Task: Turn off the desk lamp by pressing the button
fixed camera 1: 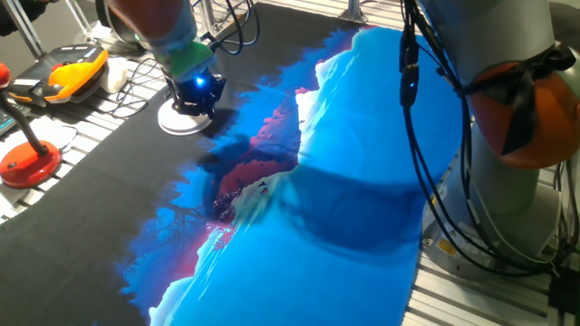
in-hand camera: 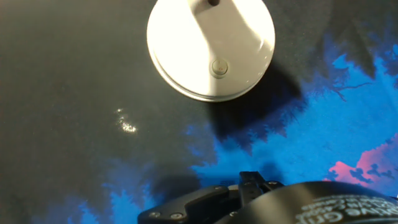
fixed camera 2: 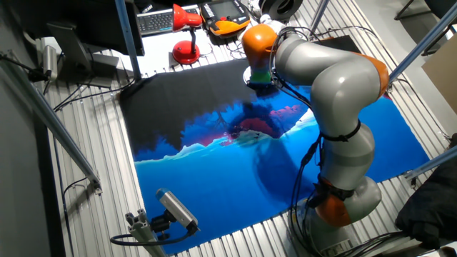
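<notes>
The desk lamp's flat round white disc base (in-hand camera: 186,43) lies on the dark part of the mat, at the top of the hand view. Its small round button (in-hand camera: 219,67) sits near the rim closest to the camera. The foot of the stem (in-hand camera: 211,2) shows at the top edge; the head is out of view. In one fixed view the base (fixed camera 1: 181,122) lies just under and left of my gripper (fixed camera 1: 198,98), which hangs over it. In the other fixed view my gripper (fixed camera 2: 260,80) hides the base. Only the gripper's dark body (in-hand camera: 249,193) shows in the hand view, so no fingertip gap is visible.
A lamp with a round red base (fixed camera 1: 27,163) stands off the mat's left edge; it also shows in the other fixed view (fixed camera 2: 186,51). A yellow-orange pendant (fixed camera 1: 77,72) and cables lie behind it. The blue and black mat (fixed camera 1: 362,181) covers the table.
</notes>
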Action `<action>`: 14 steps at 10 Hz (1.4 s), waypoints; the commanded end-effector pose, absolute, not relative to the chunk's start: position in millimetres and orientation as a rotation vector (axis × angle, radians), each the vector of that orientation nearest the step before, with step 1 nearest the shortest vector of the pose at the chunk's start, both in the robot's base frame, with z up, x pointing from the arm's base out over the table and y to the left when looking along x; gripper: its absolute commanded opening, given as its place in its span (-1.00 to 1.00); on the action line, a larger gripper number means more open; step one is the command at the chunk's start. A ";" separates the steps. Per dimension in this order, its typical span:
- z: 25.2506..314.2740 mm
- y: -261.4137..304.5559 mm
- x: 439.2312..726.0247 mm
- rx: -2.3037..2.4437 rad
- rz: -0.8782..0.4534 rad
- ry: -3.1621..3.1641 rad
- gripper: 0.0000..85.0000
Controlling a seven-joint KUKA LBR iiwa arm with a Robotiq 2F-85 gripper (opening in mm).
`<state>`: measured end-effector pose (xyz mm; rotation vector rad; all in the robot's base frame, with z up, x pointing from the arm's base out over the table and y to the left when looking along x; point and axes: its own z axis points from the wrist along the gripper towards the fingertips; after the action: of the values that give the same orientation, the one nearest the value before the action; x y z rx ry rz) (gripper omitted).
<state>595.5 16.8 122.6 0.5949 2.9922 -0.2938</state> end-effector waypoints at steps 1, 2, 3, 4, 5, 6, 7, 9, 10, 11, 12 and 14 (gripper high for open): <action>122.7 16.5 595.6 0.583 -0.268 3.005 -1.00; 122.7 16.5 595.6 0.566 -0.237 3.019 -1.00; 122.7 16.5 595.6 0.561 -0.188 3.040 -1.00; 122.7 16.5 595.6 0.544 -0.195 3.052 -1.00; 122.7 16.5 595.6 0.542 -0.212 3.048 -1.00; 122.7 16.5 595.6 0.548 -0.216 3.042 -1.00; 122.7 16.5 595.6 0.532 -0.213 3.046 -1.00; 122.7 16.5 595.6 0.543 -0.202 3.041 -1.00; 122.7 16.5 595.6 0.567 -0.202 3.041 -1.00; 122.7 16.5 595.6 0.571 -0.194 3.044 -1.00; 122.7 16.5 595.6 0.581 -0.185 3.049 -1.00; 122.7 16.5 595.6 0.593 -0.203 3.065 -1.00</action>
<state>595.6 16.3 122.8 0.5962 3.0692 -0.2038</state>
